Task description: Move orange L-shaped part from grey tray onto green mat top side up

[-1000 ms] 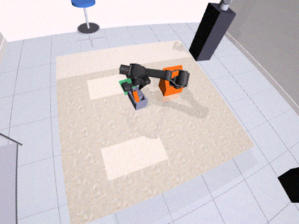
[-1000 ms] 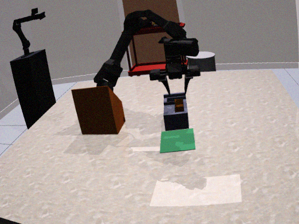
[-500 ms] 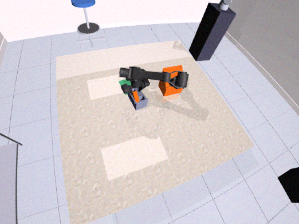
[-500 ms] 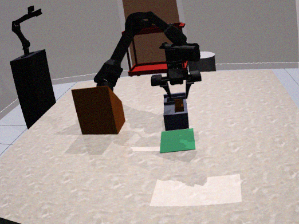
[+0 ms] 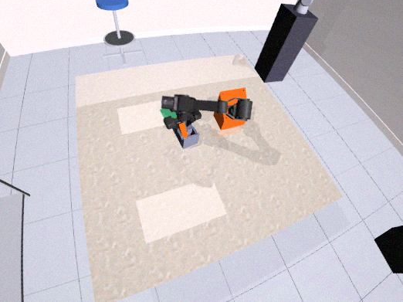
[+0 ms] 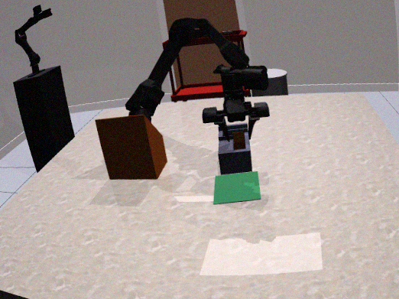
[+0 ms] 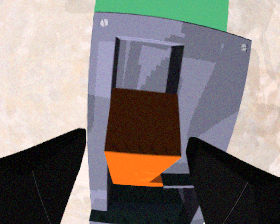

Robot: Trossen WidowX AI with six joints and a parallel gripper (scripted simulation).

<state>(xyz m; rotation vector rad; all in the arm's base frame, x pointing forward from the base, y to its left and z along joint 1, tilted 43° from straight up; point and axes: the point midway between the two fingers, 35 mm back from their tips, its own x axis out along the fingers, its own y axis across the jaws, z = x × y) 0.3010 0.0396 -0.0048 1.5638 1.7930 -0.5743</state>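
wrist view: orange part (image 7: 143, 140) tipped in grey tray (image 7: 213, 78) pocket — fingers apart.

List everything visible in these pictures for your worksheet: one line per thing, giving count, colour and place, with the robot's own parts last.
Part: one, orange, tipped up in the tray pocket.
Tray: one, grey, mid-table.
Mat: one, green, beside the tray.
Box: one, orange, at the arm's base.
Stool: one, blue, by the wall.
Cart: one, red, behind the table.
Pedestals: black, around the table.
Arms: two, black.
Gripper: one, black, open, straddling the part.
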